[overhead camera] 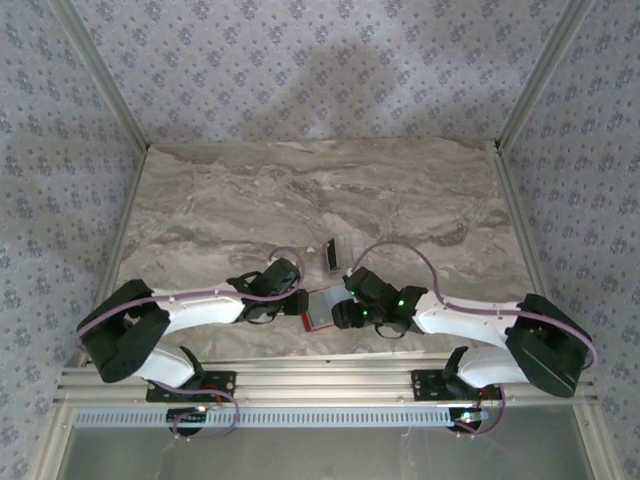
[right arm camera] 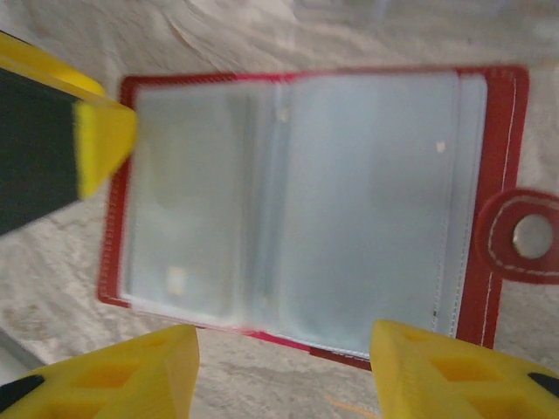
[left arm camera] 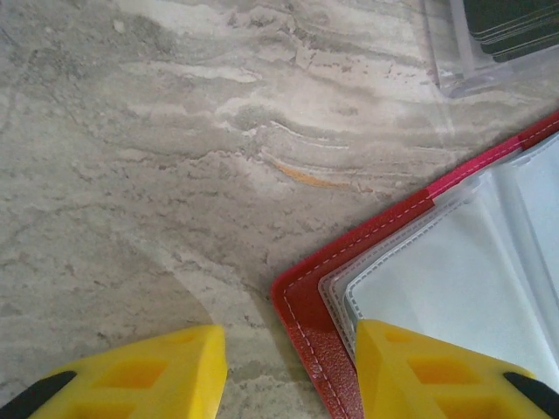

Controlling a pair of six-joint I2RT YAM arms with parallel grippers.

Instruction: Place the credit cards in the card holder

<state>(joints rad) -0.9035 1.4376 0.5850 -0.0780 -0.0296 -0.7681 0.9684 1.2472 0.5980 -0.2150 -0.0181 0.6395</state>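
Your left tool (left arm camera: 288, 349) and right tool (right arm camera: 284, 336) hang spread over the open red bifold card holder (right arm camera: 349, 192). No card looks loaded yet. Next, fetch the thin dark credit cards (left arm camera: 511, 22) at its twelve o'clock.

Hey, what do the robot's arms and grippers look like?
The left arm and right arm have white shells with black joints and bases; a thin purple cable loops along each. Small green lights glow at the right wrist. The left gripper and right gripper have bright yellow wedge-shaped fingers with recessed pockets and black patches.
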